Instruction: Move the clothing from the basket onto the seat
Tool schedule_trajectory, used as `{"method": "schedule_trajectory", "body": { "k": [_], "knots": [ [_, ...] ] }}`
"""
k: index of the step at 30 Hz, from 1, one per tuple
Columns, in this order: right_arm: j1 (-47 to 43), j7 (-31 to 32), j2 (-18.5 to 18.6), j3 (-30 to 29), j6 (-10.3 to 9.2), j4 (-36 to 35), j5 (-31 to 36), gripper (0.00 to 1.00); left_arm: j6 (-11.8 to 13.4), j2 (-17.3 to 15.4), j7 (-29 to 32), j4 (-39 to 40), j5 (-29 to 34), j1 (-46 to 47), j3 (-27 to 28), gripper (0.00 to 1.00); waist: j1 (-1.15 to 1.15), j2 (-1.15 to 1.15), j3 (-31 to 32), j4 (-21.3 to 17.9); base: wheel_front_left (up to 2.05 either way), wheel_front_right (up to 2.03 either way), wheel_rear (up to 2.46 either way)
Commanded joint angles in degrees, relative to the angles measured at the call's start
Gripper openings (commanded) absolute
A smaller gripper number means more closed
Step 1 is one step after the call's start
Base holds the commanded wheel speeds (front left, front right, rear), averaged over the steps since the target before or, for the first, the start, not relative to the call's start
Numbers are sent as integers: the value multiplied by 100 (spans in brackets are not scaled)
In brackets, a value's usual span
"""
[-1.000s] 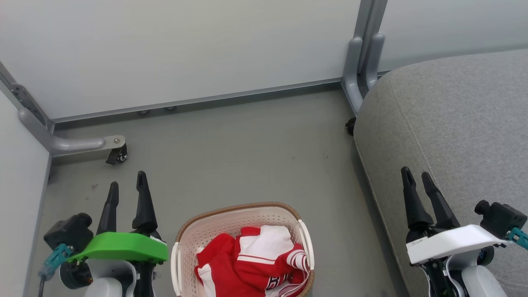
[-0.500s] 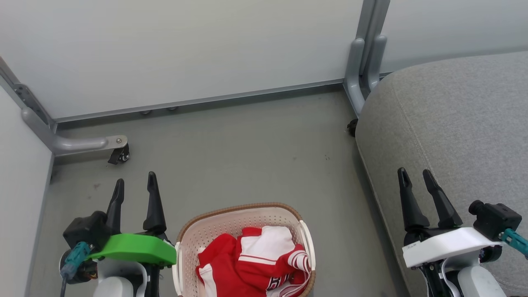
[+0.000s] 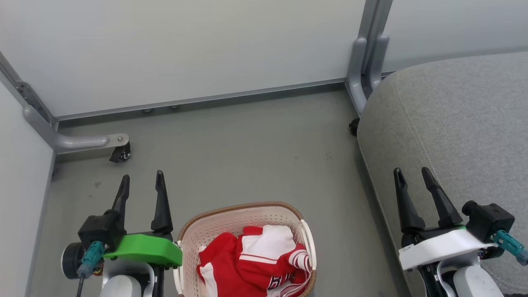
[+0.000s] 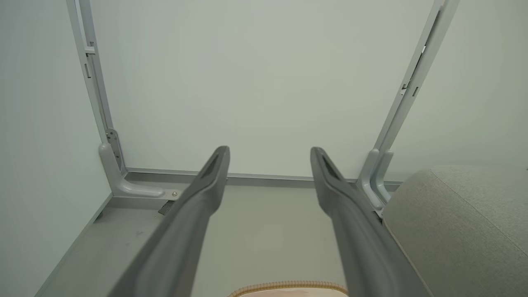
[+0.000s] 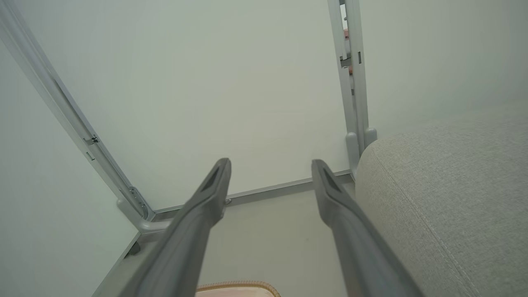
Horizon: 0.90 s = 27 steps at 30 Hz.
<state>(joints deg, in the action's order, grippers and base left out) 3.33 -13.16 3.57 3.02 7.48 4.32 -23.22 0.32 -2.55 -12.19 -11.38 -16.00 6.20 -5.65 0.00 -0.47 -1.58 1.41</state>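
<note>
The cream perforated basket [image 3: 214,231] with a brown woven rim stands on the grey floor at the bottom centre of the head view. Red clothing [image 3: 253,264] with white panels and striped trim lies bunched inside it. The grey seat [image 3: 462,123] fills the right side. My left gripper [image 3: 142,181] is open just left of the basket, fingers pointing away from me. My right gripper [image 3: 411,176] is open at the seat's front edge. The basket's rim [image 4: 288,285] peeks in at the bottom of the left wrist view, below the open left gripper [image 4: 269,154]. The right gripper [image 5: 270,167] stands open beside the seat [image 5: 445,185].
Pale partition panels [image 3: 185,49] wall off the far side and left. A grey foot with a black caster [image 3: 119,153] juts out at the left, and a grey post [image 3: 365,66] stands by the seat's corner. Bare floor [image 3: 247,152] lies beyond the basket.
My left gripper has shifted right, closer to the basket. The right gripper has edged slightly left. Both stay open, and the clothing has not moved.
</note>
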Motion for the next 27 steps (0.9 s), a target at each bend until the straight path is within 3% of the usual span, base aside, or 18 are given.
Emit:
{"method": "schedule_trajectory", "body": {
  "k": [1,27],
  "knots": [
    [-23,-36,5,-20,2,-54,144,100,27,-46,-47,7,173,141,-18,100,0,38,-2,4,0,0,0],
    [-82,-205,-69,0,1,-25,1221,100,16,-52,-310,-142,887,156,-204,100,0,47,19,37,0,0,0]
  ]
}}
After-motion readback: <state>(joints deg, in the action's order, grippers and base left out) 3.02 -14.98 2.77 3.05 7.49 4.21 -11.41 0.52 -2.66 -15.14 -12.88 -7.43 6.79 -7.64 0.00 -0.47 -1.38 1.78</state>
